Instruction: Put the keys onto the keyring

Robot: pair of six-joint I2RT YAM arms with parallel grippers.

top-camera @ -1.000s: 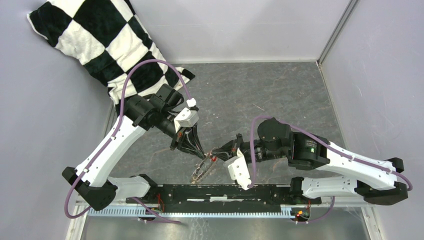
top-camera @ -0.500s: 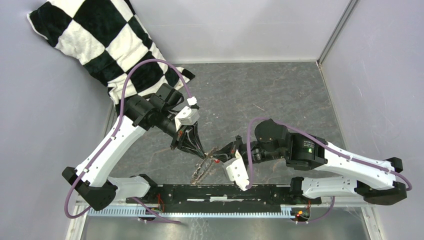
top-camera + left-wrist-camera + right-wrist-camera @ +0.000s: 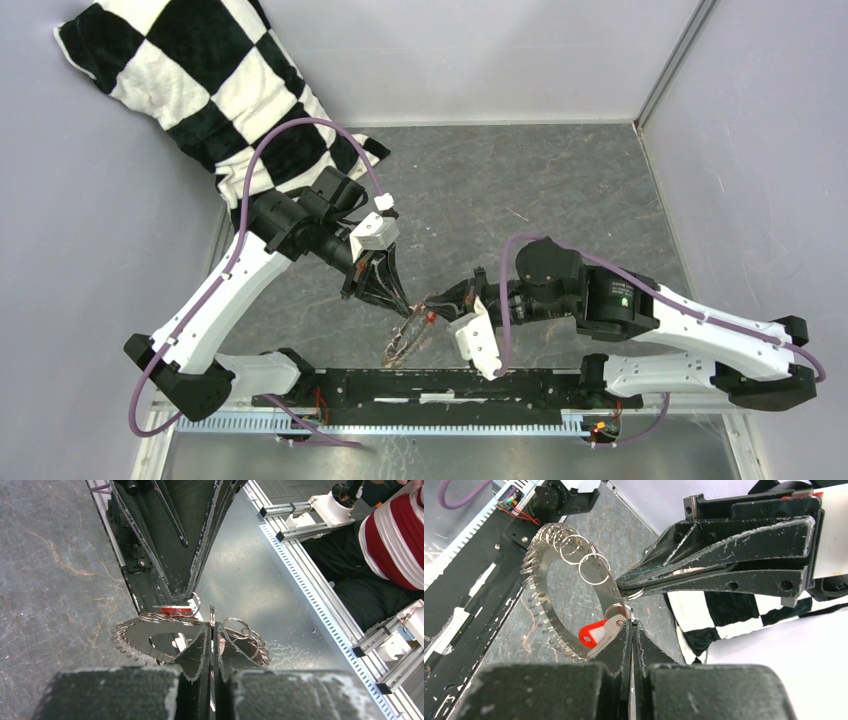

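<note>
While the left gripper (image 3: 211, 630) pinches the keyring (image 3: 540, 587), the right gripper (image 3: 630, 625) — reaching leftward — clamps the keys (image 3: 591, 632).

Red-tagged keys (image 3: 591, 632), silvery keyring (image 3: 540, 587), black-and-white chequered cloth (image 3: 200, 80), grey marbled table (image 3: 520, 180).

No lettering or numbers can be read anywhere; no legible labels or brand marks either.
</note>
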